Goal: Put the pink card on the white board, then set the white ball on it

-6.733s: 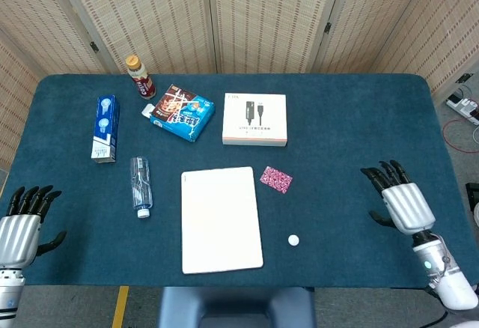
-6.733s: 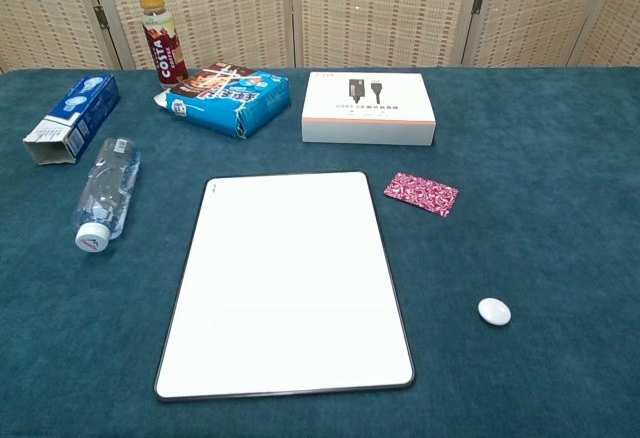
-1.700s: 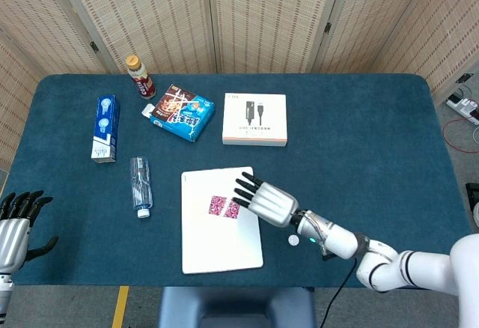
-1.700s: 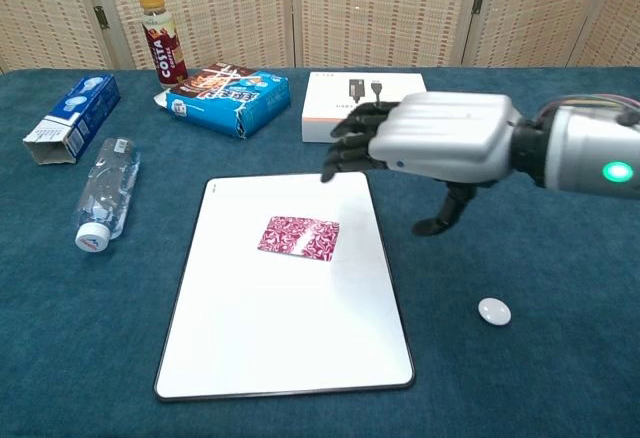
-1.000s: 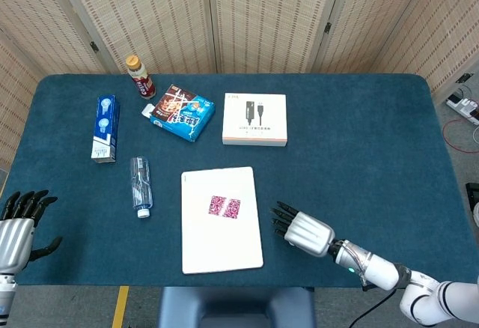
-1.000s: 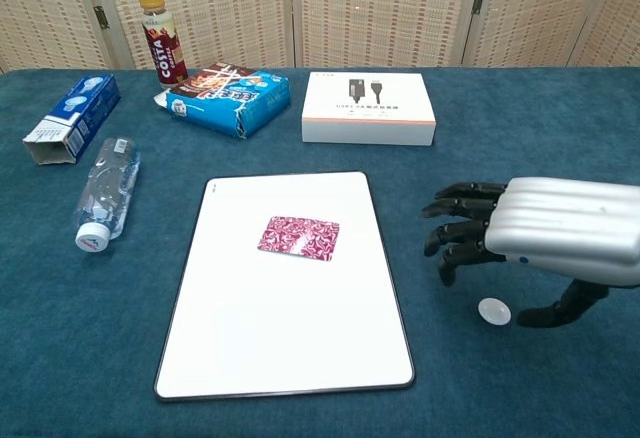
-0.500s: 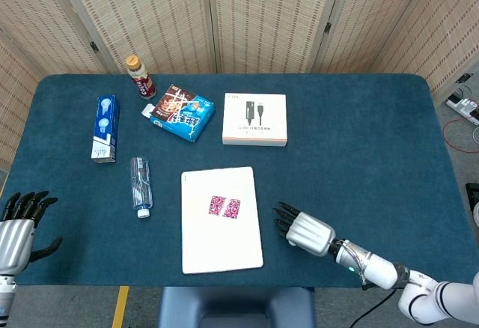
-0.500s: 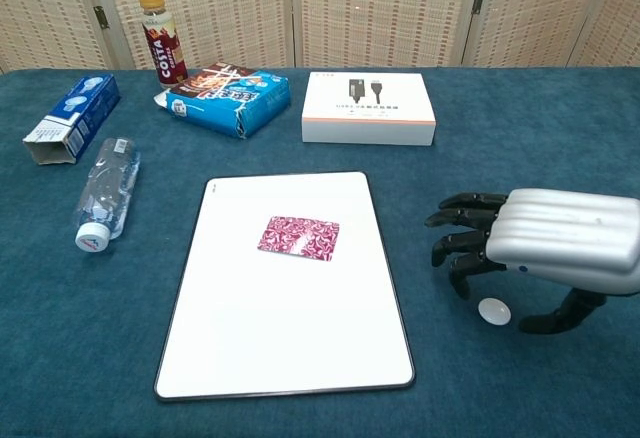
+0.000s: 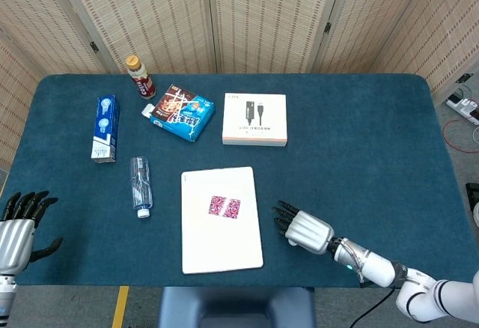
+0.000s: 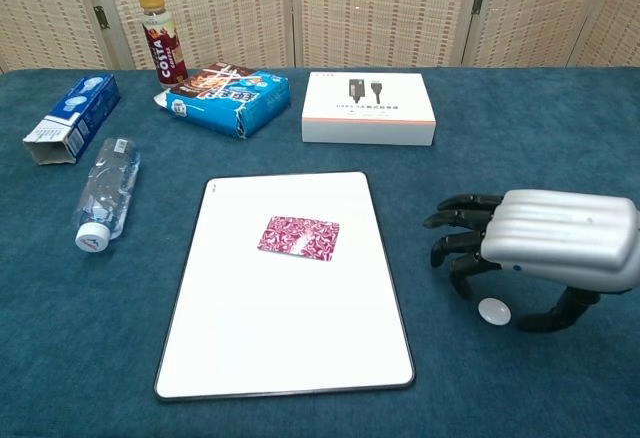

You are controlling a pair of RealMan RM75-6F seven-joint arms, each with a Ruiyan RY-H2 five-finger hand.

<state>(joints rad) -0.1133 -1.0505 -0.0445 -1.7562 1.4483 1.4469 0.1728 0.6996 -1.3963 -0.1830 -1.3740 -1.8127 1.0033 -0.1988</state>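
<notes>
The pink patterned card (image 9: 224, 207) (image 10: 299, 236) lies flat on the white board (image 9: 221, 249) (image 10: 285, 343), near its upper middle. The small white ball (image 10: 493, 310) rests on the blue cloth to the right of the board; in the head view my right hand hides it. My right hand (image 9: 304, 230) (image 10: 545, 242) hovers palm down over the ball, its dark fingers spread and curved downward around it, thumb low behind. The ball still lies on the table and nothing is gripped. My left hand (image 9: 18, 231) stays at the table's near left edge, fingers apart and empty.
A clear water bottle (image 10: 105, 193) lies left of the board. Behind it are a blue carton (image 10: 70, 118), a Costa drink bottle (image 10: 161, 38), a blue snack box (image 10: 230, 98) and a white cable box (image 10: 369, 108) along the back.
My right hand dropped from over the board to the ball on the right and has settled a little lower and closer around it. The card has moved from the cloth onto the board, and my left hand has not moved.
</notes>
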